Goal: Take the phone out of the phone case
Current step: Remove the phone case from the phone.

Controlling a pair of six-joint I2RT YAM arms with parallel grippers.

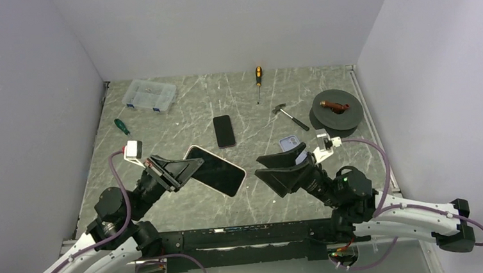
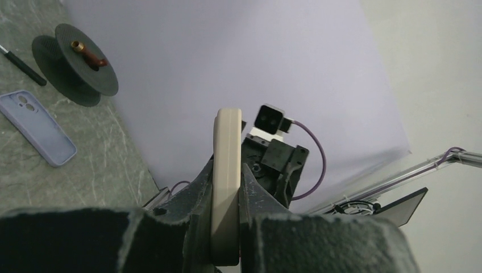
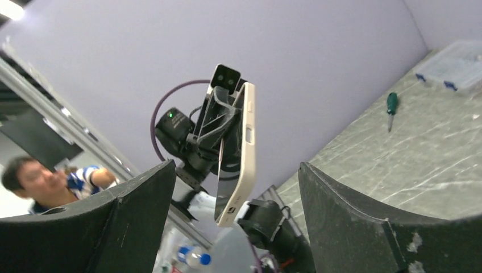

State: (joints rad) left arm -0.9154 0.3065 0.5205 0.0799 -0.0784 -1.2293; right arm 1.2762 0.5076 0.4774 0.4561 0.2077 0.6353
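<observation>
Above the table's (image 1: 179, 115) near edge, phone (image 1: 219, 171) held aloft.
Left gripper (image 1: 186, 167) clamps its end, seemingly as a brace; right gripper (image 1: 257, 164) gapes empty beside it.

You've got a grey-green table (image 1: 180, 121) marbled with white veins. The phone (image 1: 214, 170) is cream-edged with a black screen, and the phone case (image 2: 37, 128) is cream. There's an orange-and-black screwdriver (image 1: 258, 75) at 12 o'clock, a green-handled screwdriver (image 1: 121, 126) at 10, and a black spool (image 1: 335, 110) at 2.

Bright even lighting, soft shadows, wrist views blurred up close
</observation>
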